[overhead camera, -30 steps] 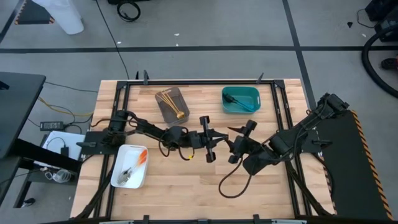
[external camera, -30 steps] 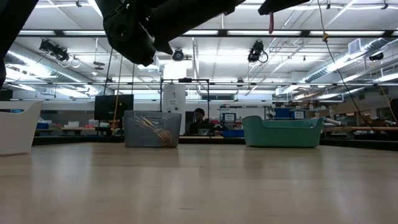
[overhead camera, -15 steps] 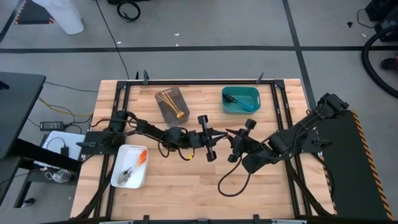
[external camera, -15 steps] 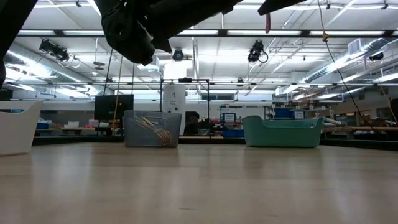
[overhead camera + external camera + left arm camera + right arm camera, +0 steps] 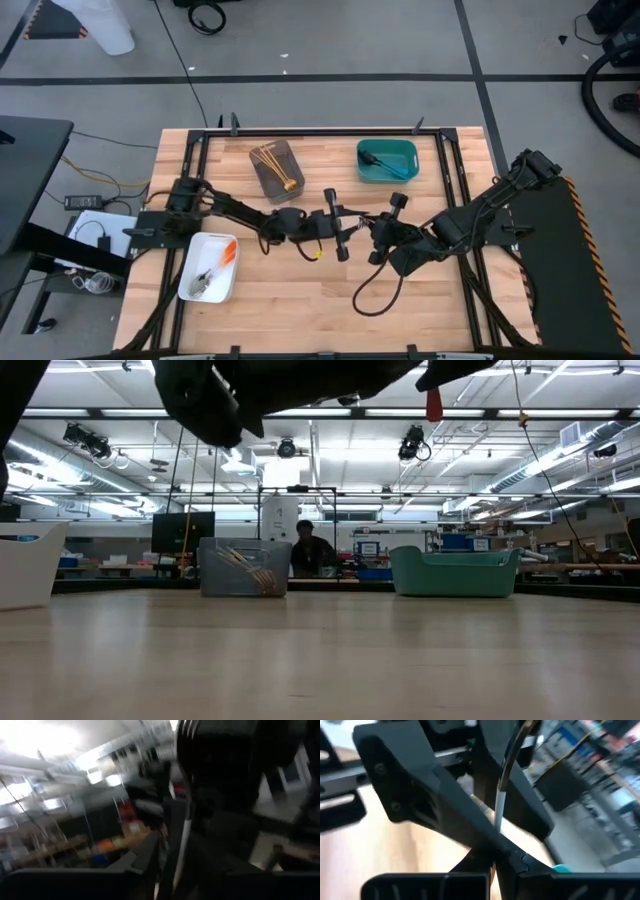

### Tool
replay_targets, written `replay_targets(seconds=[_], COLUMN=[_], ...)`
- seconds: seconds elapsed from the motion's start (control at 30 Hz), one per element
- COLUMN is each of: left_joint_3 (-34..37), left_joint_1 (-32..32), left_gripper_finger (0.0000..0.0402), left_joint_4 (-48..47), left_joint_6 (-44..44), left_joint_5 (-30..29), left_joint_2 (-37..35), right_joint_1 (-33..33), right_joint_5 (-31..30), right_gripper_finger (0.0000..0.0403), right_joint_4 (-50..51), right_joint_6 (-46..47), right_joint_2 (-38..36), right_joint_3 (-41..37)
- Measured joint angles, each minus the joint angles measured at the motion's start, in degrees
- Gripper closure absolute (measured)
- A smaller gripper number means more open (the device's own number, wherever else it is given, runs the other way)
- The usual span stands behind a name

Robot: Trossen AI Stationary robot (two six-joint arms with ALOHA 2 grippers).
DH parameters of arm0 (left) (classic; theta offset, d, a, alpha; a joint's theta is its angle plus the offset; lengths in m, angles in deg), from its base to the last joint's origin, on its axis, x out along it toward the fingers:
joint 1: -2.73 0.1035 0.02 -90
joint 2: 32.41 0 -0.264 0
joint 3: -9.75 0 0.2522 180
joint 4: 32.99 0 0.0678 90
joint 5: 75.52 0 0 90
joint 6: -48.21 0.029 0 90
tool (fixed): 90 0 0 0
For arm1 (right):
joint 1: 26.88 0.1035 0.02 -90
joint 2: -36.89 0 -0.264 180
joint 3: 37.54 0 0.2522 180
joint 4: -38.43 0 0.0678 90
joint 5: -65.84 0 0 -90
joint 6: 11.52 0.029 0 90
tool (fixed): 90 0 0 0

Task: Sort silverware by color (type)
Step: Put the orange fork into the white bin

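Note:
A slim fork [image 5: 499,805] with a pale shaft is up in the air over the table's middle, between my two grippers. My right gripper [image 5: 495,856] is shut on it and reaches in from the table's right [image 5: 370,226]. My left gripper [image 5: 350,224] comes from the left and is open. Its dark fingers [image 5: 425,795] stand on either side of the fork [image 5: 184,832]. In the blurred left wrist view the tines [image 5: 187,727] show beyond its fingers. I cannot tell whether the left fingers touch the fork. My right gripper pinches the fork's pale shaft [image 5: 496,837] between its two fingertips, at the end away from the darker part. The fingers come from the table's right, slanting a little downward. The fork stands out beyond them, lifted clear of the table.
A grey tray [image 5: 277,168] holds gold forks at the far middle. A teal tray [image 5: 387,160] holds blue-handled forks at the far right. A white tray [image 5: 209,267] at the near left holds orange-handled silverware. A person stands in the room behind [image 5: 308,550].
My right gripper's fingers have drawn together onto the fork from the right. My left gripper has tipped a little while staying in place. The fork has stayed in the air between the two grippers.

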Motion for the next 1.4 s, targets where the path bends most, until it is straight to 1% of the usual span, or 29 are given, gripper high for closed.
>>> replay_targets(seconds=[0.1,0.17,0.27,0.4,0.47,0.53,0.73,0.83,0.9,1.0,1.13,1.2,1.27,1.4], left_joint_3=[0.0,0.0,0.0,0.0,0.0,0.0,0.0,-0.1,-0.1,-0.1,0.0,0.0,0.0,0.0], left_joint_1=[0.0,0.2,0.4,0.4,0.3,0.0,-1.0,-1.8,-2.7,-4.4,-6.8,-7.7,-8.2,-8.3], left_gripper_finger=[0.0279,0.0275,0.0274,0.0274,0.0274,0.0274,0.0274,0.0274,0.0274,0.0274,0.0274,0.0274,0.0274,0.0274], left_joint_4=[-11.2,-18.2,-26.3,-30.8,-32.2,-35.0,-48.7,-55.6,-59.7,-63.1,-64.4,-64.2,-63.9,-62.7], left_joint_6=[-4.1,-7.0,-9.7,-12.6,-14.2,-15.4,-16.8,-16.4,-12.9,-2.1,17.5,25.9,32.7,43.6], left_joint_5=[-0.6,-0.9,-0.4,3.6,4.6,4.7,4.1,2.2,-0.2,-4.4,-8.4,-8.9,-9.3,-12.2], left_joint_2=[-3.1,-5.3,-7.8,-10.5,-11.6,-12.7,-17.3,-19.3,-19.9,-19.9,-19.3,-19.3,-19.3,-19.3], right_joint_1=[-0.2,-0.8,-1.9,-3.0,-3.5,-3.8,-4.6,-5.7,-6.8,-9.3,-12.8,-14.1,-15.2,-17.0], right_joint_5=[4.3,7.0,11.8,18.2,20.6,22.3,25.8,27.4,29.5,34.3,41.5,45.4,49.0,55.8], right_gripper_finger=[0.0386,0.0386,0.0386,0.0386,0.0386,0.0385,0.0385,0.0385,0.0385,0.0385,0.0385,0.0385,0.0385,0.0385], right_joint_4=[2.1,3.2,4.4,4.7,5.5,5.4,7.5,7.7,7.7,7.3,6.3,5.2,3.6,0.3], right_joint_6=[2.3,4.1,5.4,5.3,5.1,5.1,7.0,9.6,11.6,15.0,18.1,18.5,18.7,19.4], right_joint_2=[-0.2,-0.3,-0.4,-0.4,-0.4,-0.4,-0.4,-0.4,-0.4,-0.4,-0.2,-0.2,-0.2,-0.2], right_joint_3=[0.0,0.0,0.0,0.0,0.0,0.0,0.0,0.0,0.0,0.0,0.0,0.0,0.0,0.0])
